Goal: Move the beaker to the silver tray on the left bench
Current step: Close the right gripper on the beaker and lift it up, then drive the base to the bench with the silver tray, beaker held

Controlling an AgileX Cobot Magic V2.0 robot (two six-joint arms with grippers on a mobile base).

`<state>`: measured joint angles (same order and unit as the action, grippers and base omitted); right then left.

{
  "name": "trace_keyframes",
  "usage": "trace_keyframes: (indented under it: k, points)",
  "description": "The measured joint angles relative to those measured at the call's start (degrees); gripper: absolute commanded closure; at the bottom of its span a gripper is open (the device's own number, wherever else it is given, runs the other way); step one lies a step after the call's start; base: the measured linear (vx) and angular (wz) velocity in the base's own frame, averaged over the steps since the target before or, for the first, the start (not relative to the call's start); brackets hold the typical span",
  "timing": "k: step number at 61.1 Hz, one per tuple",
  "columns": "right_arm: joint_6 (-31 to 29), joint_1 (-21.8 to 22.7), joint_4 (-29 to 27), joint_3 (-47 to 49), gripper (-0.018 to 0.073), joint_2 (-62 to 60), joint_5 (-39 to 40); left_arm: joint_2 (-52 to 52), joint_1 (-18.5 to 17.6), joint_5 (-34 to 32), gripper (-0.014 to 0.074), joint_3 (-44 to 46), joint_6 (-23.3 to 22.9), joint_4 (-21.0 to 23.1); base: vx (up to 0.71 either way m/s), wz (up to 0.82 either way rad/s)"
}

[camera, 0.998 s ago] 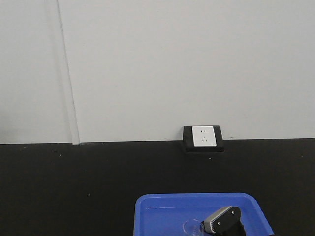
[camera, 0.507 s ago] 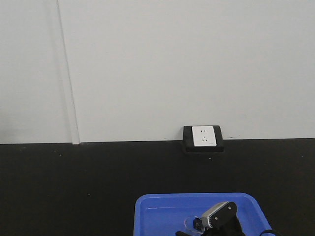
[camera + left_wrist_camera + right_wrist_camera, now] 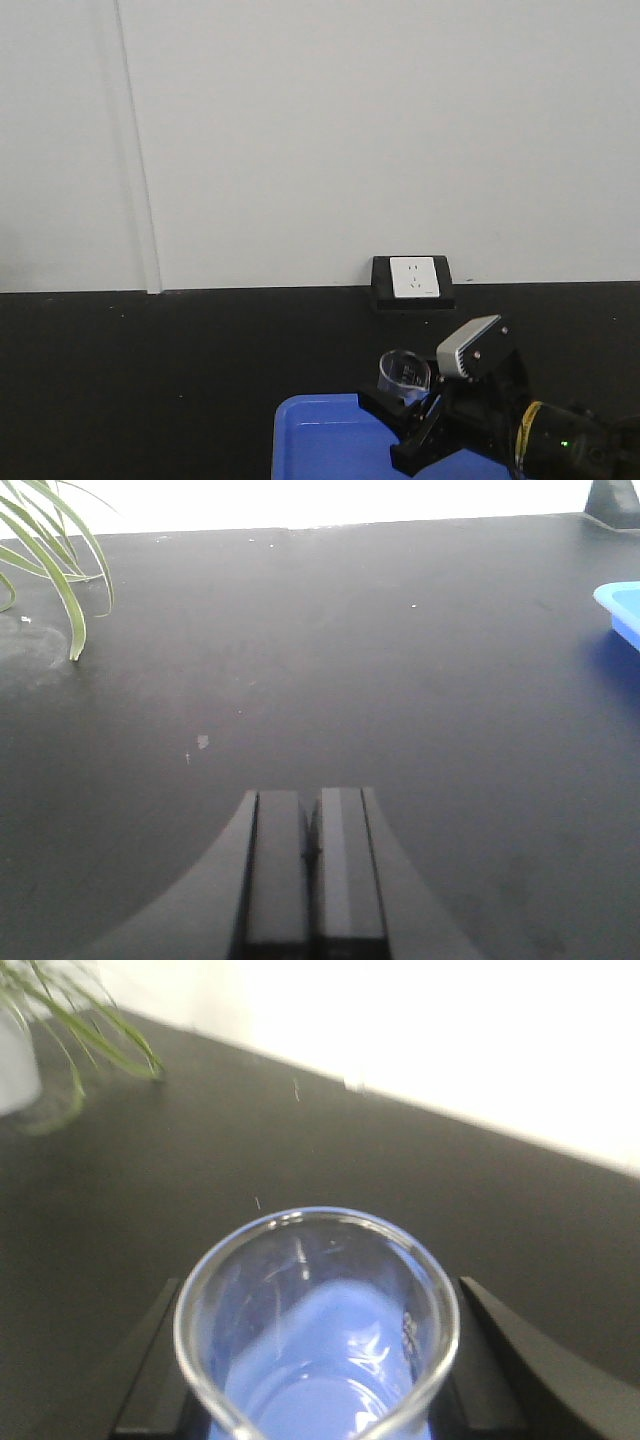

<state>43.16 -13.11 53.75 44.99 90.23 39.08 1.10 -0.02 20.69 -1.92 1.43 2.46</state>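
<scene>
Blue tray point(image 3: 310, 440): cut off at the front view's lower edge, its right part hidden behind the right hand point(image 3: 403, 408). Beaker point(image 3: 404, 372): upright, empty, pinched between that hand's fingers point(image 3: 150, 1370) above the tray's far rim, clear of the desk point(image 3: 150, 380). Wall socket point(image 3: 413, 277): behind, well apart. Plant leaves point(image 3: 50, 550): far left. Left hand point(image 3: 312, 850): pressed together, holding nothing, low over the desk.
</scene>
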Motion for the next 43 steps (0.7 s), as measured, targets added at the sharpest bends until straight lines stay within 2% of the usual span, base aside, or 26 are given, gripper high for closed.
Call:
trace_keyframes:
  k: [11, 21, 27, 43]
  points:
    - [16.49, -0.08, 14.22, 6.64, 0.0575, -6.02, -1.59, 0.00, 0.00, 0.00, 0.0595, 0.00, 0.00, 0.00, 0.00, 0.00]
    - [28.62, -3.04, 26.12, 12.93, 0.0573, -6.89, -1.69, 0.00, 0.00, 0.00, 0.0595, 0.00, 0.00, 0.00, 0.00, 0.00]
    - [30.83, -5.63, 30.65, 14.19, 0.0573, -6.89, -1.81, 0.00, 0.00, 0.00, 0.0595, 0.00, 0.00, 0.00, 0.00, 0.00]
    - [31.72, -6.89, 32.58, 14.31, 0.0573, -6.89, -2.04, 0.00, 0.00, 0.00, 0.0595, 0.00, 0.00, 0.00, 0.00, 0.00]
